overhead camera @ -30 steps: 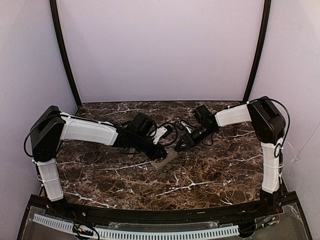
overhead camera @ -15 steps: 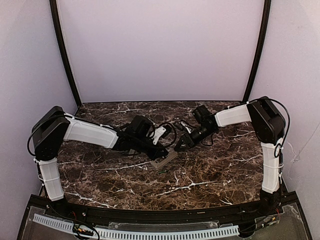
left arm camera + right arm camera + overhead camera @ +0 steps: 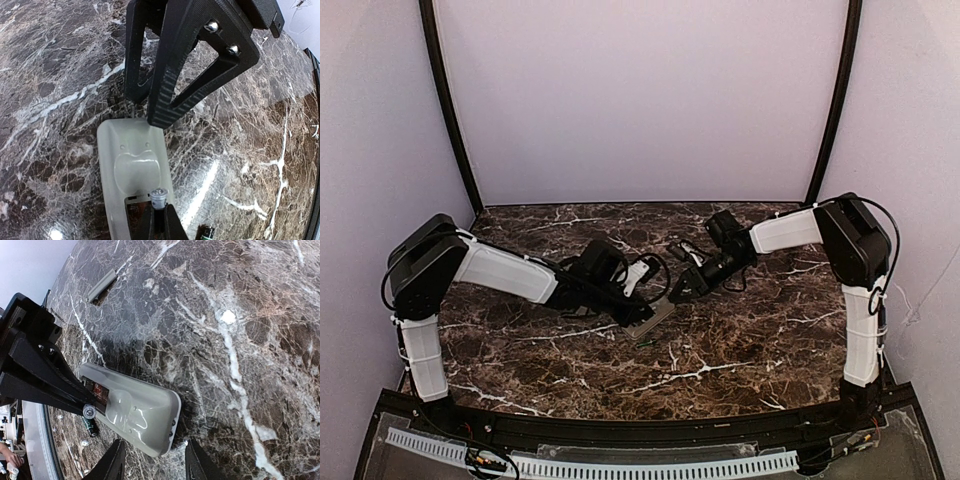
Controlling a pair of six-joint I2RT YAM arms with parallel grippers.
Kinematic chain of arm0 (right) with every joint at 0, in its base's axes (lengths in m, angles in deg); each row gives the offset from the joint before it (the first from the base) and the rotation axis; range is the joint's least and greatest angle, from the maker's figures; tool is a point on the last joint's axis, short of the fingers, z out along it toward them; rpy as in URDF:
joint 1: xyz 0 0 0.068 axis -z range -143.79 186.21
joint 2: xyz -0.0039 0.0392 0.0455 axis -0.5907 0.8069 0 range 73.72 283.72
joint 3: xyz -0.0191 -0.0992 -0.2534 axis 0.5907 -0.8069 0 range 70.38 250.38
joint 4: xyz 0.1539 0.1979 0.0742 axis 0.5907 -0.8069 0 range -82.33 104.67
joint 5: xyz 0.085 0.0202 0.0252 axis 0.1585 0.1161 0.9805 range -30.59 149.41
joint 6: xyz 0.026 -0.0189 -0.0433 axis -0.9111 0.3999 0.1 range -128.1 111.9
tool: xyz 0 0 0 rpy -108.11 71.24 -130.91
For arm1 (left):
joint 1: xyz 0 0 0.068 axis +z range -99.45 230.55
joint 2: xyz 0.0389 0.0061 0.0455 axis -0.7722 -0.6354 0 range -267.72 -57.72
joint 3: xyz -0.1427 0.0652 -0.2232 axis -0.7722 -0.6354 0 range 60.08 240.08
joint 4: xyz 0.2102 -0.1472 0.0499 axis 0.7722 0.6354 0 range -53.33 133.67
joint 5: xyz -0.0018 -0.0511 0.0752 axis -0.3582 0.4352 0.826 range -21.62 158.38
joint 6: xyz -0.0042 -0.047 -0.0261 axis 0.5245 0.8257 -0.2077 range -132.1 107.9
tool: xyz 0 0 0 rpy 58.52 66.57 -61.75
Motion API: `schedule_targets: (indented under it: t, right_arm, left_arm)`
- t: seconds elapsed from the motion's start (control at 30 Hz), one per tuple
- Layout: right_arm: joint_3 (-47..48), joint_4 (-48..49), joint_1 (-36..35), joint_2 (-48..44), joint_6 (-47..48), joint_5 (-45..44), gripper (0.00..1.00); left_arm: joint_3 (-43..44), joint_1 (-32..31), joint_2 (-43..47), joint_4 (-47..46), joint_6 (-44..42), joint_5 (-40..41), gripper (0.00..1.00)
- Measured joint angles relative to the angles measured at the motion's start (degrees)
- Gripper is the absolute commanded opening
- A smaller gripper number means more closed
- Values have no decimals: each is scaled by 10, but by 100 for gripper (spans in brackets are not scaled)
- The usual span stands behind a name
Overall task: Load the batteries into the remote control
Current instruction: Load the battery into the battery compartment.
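The remote control [image 3: 131, 167] lies greyish back up, its battery compartment [image 3: 136, 212] open. It also shows in the right wrist view [image 3: 137, 415] and the top view [image 3: 652, 320]. My left gripper [image 3: 159, 214] is shut on a battery [image 3: 159, 200], holding its silver end over the compartment's edge. A second battery [image 3: 91, 427] lies on the table beside the remote. My right gripper [image 3: 154, 455] is open, its fingers [image 3: 116, 462] on either side of the remote's other end, a little apart from it.
A small grey strip, maybe the battery cover [image 3: 102, 284], lies on the dark marble table [image 3: 750, 340] beyond the remote. Both grippers [image 3: 660, 298] stand close together over the remote at mid-table. Lilac walls enclose the back and sides.
My left arm has shifted right and stretched, bringing its gripper with the battery slightly nearer the remote's compartment. The right arm has hardly moved.
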Motion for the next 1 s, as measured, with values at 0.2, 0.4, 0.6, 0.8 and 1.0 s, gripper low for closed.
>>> schedule_targets:
  t: [0.2, 0.4, 0.6, 0.8, 1.0]
  right_arm:
    - [0, 0, 0, 0, 0, 0, 39]
    - [0, 0, 0, 0, 0, 0, 39]
    - [0, 0, 0, 0, 0, 0, 39]
    - [0, 0, 0, 0, 0, 0, 39]
    - [0, 0, 0, 0, 0, 0, 39]
  left_arm:
    - [-21, 0, 0, -18, 16, 0, 0]
    - [-37, 2, 1, -46, 29, -2, 1]
    - [-40, 2, 4, -46, 31, -2, 5]
    - [-40, 2, 10, -29, 31, 0, 12]
    - [-40, 2, 17, -7, 31, 2, 20]
